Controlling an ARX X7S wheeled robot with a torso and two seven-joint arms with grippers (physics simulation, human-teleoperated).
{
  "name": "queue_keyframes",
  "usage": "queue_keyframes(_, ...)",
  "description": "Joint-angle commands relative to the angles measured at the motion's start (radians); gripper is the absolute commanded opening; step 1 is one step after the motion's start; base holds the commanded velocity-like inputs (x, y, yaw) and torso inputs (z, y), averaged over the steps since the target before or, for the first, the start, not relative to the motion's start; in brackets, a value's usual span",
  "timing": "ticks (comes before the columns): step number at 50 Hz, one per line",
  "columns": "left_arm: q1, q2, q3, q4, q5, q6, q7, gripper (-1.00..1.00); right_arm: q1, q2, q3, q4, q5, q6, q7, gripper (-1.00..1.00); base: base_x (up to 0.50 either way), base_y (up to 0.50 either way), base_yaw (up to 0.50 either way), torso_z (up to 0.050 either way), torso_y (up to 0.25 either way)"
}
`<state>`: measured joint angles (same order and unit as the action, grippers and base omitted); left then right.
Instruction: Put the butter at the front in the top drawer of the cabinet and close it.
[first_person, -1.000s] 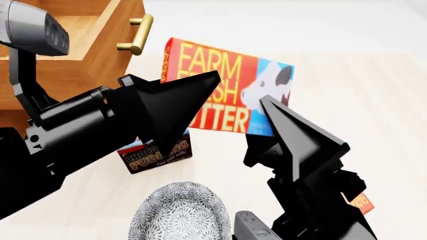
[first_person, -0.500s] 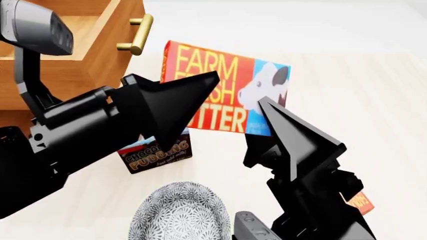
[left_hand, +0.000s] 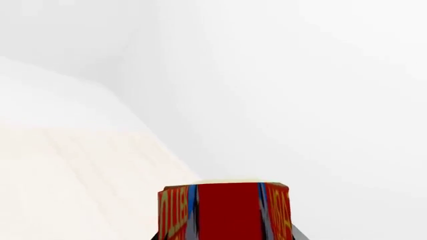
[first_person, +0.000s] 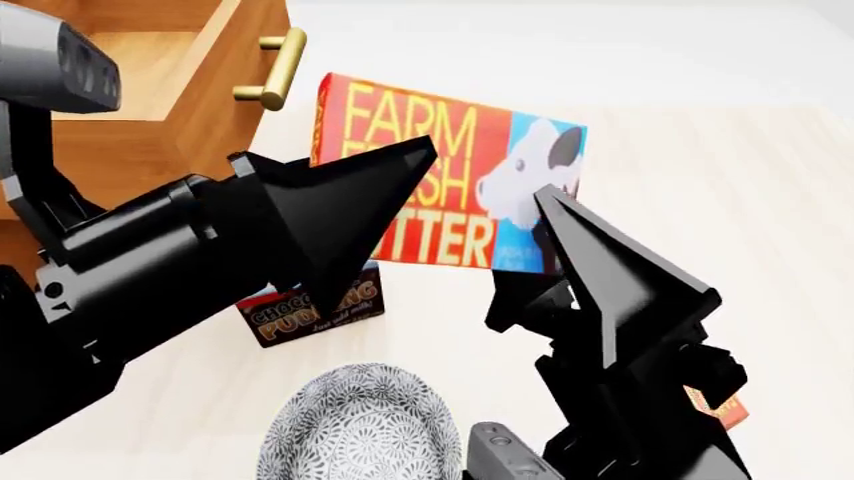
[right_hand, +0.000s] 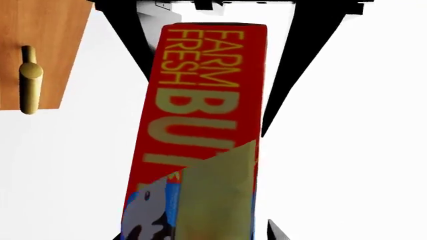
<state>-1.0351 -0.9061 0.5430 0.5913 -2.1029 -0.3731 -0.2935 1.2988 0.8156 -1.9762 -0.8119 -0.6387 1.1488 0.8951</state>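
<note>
The butter (first_person: 454, 180), a red box reading FARM FRESH BUTTER with a cow picture, hangs in the air right of the cabinet (first_person: 107, 160). My left gripper (first_person: 400, 175) is shut on its left end, and that end (left_hand: 227, 210) fills the space between its jaws. My right gripper (first_person: 554, 215) stands at the cow end (right_hand: 200, 100), open, with a small gap beside one finger. The top drawer (first_person: 200, 60) is pulled open at the upper left, its brass handle (first_person: 274, 68) close to the butter's top corner.
A chocolate pudding box (first_person: 314, 310) stands on the pale floor under the butter. A patterned bowl (first_person: 360, 425) sits nearer me. A small orange box (first_person: 721, 405) shows behind my right arm. The drawer's wooden front (right_hand: 40, 50) also appears in the right wrist view.
The butter has shifted slightly left and up with my left gripper, toward the drawer handle. My right gripper has slid a little to the right along the box.
</note>
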Motion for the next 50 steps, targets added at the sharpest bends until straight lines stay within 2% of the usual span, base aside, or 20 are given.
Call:
queue_keyframes(1,0.004,-0.022,-0.03,0.008,0.021,0.035,-0.039,-1.0,-0.031,0.027,0.106,-0.01,0.029,0.007,0.055,1.0,0.0,0.0,0.0,0.0,0.0)
queue_keyframes(25,0.006,-0.042,-0.118,0.016,-0.043,0.139,-0.087,-1.0,-0.064,0.039,0.171,-0.002,0.069,-0.02,0.079,1.0,0.0,0.0,0.0,0.0,0.001)
queue_keyframes(36,0.032,-0.059,-0.192,0.052,-0.083,0.205,-0.068,-1.0,-0.07,0.034,0.178,-0.002,0.067,-0.02,0.072,1.0,0.0,0.0,0.0,0.001,0.001)
queue_keyframes(50,-0.011,-0.084,-0.231,0.067,0.037,0.25,-0.158,-1.0,-0.074,0.04,0.199,-0.016,0.071,-0.025,0.068,1.0,0.0,0.0,0.0,0.0,0.001)
